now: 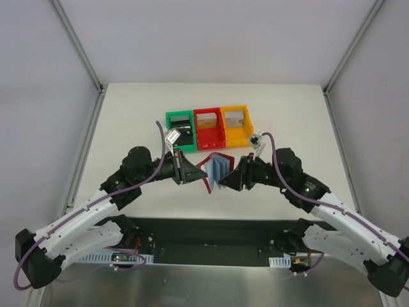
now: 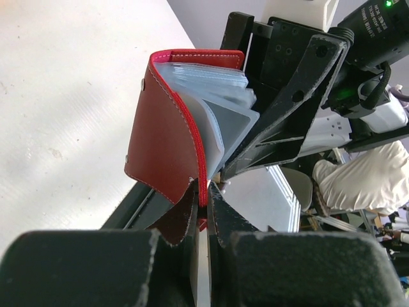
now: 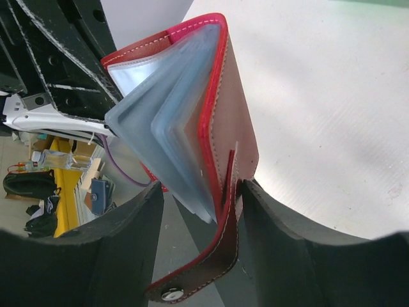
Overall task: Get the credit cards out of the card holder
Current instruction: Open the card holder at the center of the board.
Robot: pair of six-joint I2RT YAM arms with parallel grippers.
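The card holder [image 1: 216, 166] is a dark-red wallet held open and upright above the table between both grippers. My left gripper [image 1: 195, 173] is shut on the edge of its left cover [image 2: 163, 134], with the fingertips [image 2: 192, 204] pinching the bright red rim. My right gripper [image 1: 232, 179] is open around the other half [image 3: 236, 121]. One finger touches the outer cover; the other stands apart from the fanned grey-blue sleeves [image 3: 160, 141]. The tab strap [image 3: 211, 268] hangs between the jaws. The credit cards cannot be told apart from the sleeves.
Three small bins stand in a row behind the wallet: green [image 1: 169, 128], red [image 1: 208, 112] and yellow [image 1: 248, 125]. A black block [image 1: 181, 133] lies in the green bin. The white table ends at metal posts on both sides.
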